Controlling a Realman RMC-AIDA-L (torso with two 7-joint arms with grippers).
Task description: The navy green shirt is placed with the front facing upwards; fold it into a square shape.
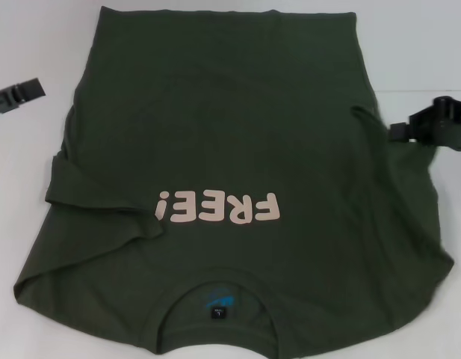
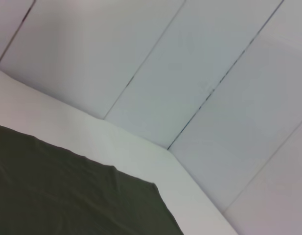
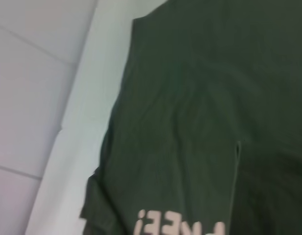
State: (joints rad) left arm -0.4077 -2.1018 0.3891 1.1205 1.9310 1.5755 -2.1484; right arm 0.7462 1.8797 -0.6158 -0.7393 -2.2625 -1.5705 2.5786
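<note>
The navy green shirt (image 1: 230,149) lies front up on the white table (image 1: 36,164), collar and blue neck label (image 1: 217,305) nearest me, hem at the far side. Pink "FREE!" lettering (image 1: 219,207) crosses the chest. The sleeve on the left is folded inward over the body (image 1: 103,202), and a fold edge shows at the right side (image 1: 368,123). My left gripper (image 1: 28,91) hovers over bare table, left of the shirt. My right gripper (image 1: 400,132) is at the shirt's right edge. The left wrist view shows a shirt corner (image 2: 67,196); the right wrist view shows the cloth (image 3: 199,98).
White wall panels (image 2: 165,73) rise behind the table's far edge. Bare table (image 1: 417,52) flanks the shirt on both sides, and the shirt's lower right side reaches the view's edge.
</note>
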